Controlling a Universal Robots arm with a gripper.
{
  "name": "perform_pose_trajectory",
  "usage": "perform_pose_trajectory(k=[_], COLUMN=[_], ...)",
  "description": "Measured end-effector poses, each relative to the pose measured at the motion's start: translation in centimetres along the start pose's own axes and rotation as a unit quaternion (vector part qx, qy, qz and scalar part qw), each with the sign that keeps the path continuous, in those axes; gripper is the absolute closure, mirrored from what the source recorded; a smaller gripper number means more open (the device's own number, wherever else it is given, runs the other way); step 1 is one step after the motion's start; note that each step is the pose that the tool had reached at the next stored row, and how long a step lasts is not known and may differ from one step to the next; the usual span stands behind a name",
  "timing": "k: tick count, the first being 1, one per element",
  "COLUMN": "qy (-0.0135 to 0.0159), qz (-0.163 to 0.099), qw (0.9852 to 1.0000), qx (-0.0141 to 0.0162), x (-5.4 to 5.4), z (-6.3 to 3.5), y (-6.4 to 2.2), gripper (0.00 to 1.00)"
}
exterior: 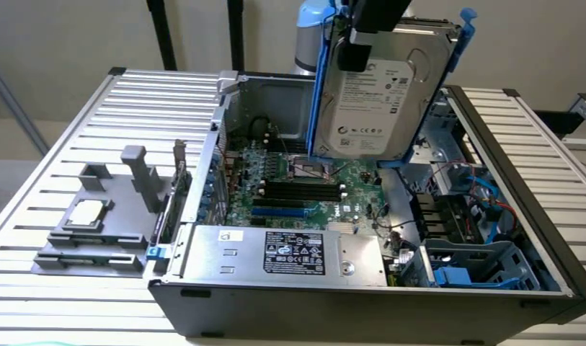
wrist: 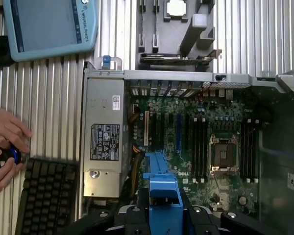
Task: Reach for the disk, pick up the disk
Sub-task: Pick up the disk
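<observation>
My gripper (exterior: 370,32) is clamped on the disk (exterior: 384,97), which hangs upright in the air above the open computer case (exterior: 370,303), its white label facing the exterior camera and its blue rails (exterior: 321,86) running down both sides. Below it lies the green motherboard (exterior: 293,180), and nearer the front edge of the case sits the large silver box with a black label (exterior: 293,254). In the wrist view, the disk's blue rail (wrist: 161,191) sits between my fingers. On the desk (exterior: 71,144) beside the case, a grey holder (exterior: 110,209) carries a small square chip (exterior: 86,213). A person's hands (wrist: 5,147) rest near a black keyboard (wrist: 46,196).
</observation>
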State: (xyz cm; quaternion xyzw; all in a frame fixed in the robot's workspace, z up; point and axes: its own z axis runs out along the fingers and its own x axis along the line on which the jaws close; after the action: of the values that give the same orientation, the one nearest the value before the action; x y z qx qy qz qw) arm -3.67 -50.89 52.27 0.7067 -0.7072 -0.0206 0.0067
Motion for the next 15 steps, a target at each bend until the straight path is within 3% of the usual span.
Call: perform_pose_trajectory(k=[15], qy=[0.0], qz=[0.0], qw=[1.0], qx=[0.0], x=[2.8], z=[-0.3], y=[-6.31], gripper=[0.67])
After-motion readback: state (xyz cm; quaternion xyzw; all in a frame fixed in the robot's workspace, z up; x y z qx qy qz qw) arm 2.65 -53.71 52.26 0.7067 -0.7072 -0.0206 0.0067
